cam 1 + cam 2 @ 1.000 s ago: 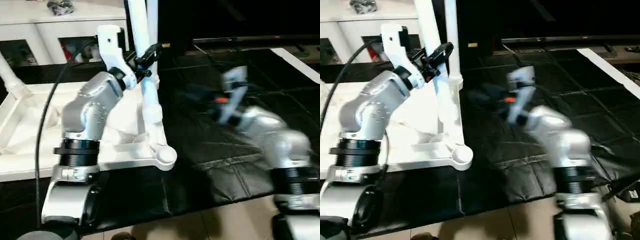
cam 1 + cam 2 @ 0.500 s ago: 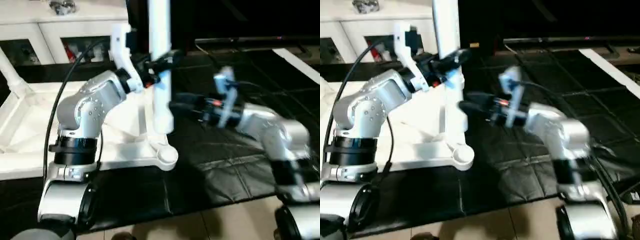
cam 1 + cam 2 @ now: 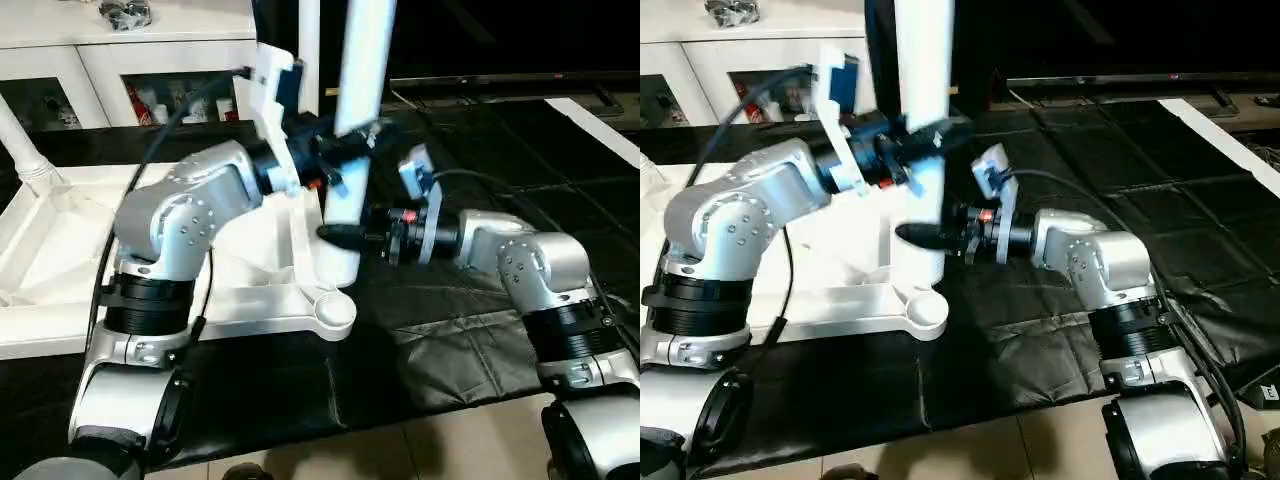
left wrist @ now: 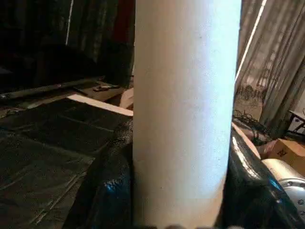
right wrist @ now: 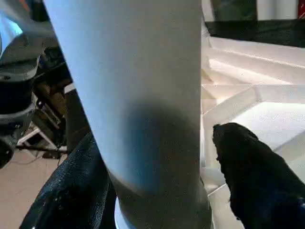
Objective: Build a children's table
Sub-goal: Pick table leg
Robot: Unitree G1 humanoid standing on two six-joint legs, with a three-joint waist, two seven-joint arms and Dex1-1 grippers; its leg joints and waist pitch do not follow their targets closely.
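No writing or brand can be read anywhere here. The container-like pieces are a brown cardboard box off to the side and the cabinet (image 3: pixel 120 60) at the back, white with glass fronts; dim, mostly red things sit behind the glass, too blurred to name, and a dark tangled object (image 3: pixel 125 12) lies on its top.

The tabletop (image 3: pixel 60 250) lies upside down on the black mat (image 3: pixel 480 330), ribbed underside up, with a round corner socket (image 3: pixel 333 311) at its near corner. One leg (image 3: pixel 355 130) is held nearly upright just beside that corner, its lower end in the air, not in a socket. A second leg (image 3: pixel 308 40) rises behind it, and a third leg (image 3: pixel 22 150) slants up at the far left corner.

The left gripper (image 3: pixel 350 150) is clamped on the upright leg about halfway up, its black fingers (image 4: pixel 107 191) pressed on both sides of the white shaft. The right gripper (image 3: pixel 335 235) reaches in level from the right, lower on the same leg; its fingers (image 5: pixel 252 176) stand on either side of the shaft, one close against it, the other with a gap, so the jaws are spread around the leg without a clear squeeze.

A black cable (image 3: pixel 130 200) runs over the left arm, another (image 3: pixel 470 175) loops over the right wrist. Tan floor (image 3: pixel 450 440) shows at the mat's near edge.
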